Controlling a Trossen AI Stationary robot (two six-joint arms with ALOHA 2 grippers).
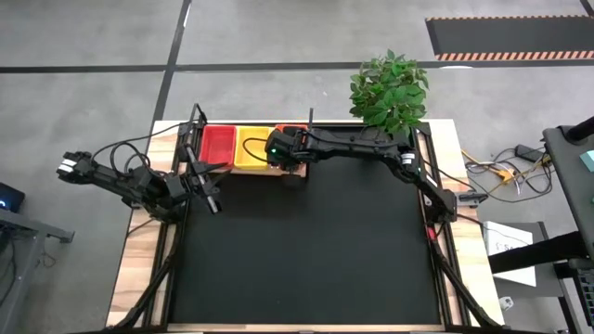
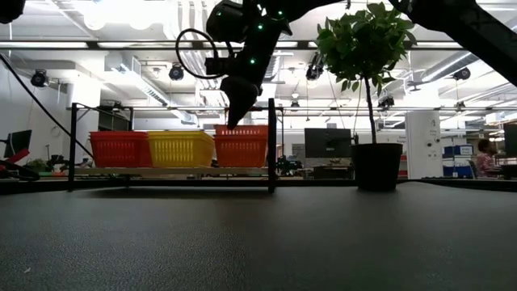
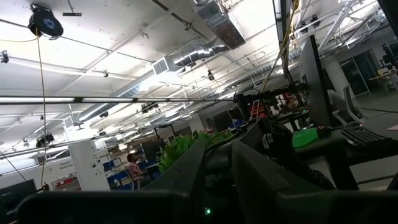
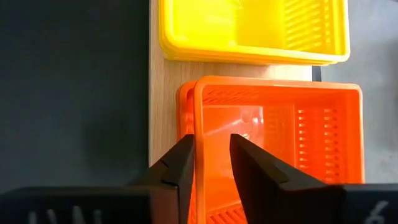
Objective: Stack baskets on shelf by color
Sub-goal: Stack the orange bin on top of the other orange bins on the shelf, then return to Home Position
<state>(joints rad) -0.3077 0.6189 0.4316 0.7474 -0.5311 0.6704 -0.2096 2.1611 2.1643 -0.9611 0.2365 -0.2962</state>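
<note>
Three stacks of baskets stand side by side on the light-wood shelf [image 4: 166,106] at the table's far edge: red [image 2: 119,149], yellow [image 2: 181,149] and orange [image 2: 241,145]. In the right wrist view the top orange basket [image 4: 280,137] sits slightly askew on those under it, next to the yellow stack [image 4: 249,31]. My right gripper [image 4: 211,155] hovers open just above the orange stack, one finger outside the near rim and one inside, pointing down [image 2: 234,120]. My left gripper [image 1: 212,198] waits over the table's left edge, tilted up toward the ceiling.
A potted plant [image 2: 367,48] stands at the table's far right corner, right of the shelf. Black posts [image 2: 271,145] frame the shelf's ends. The black mat [image 1: 306,250] spreads over the near part of the table.
</note>
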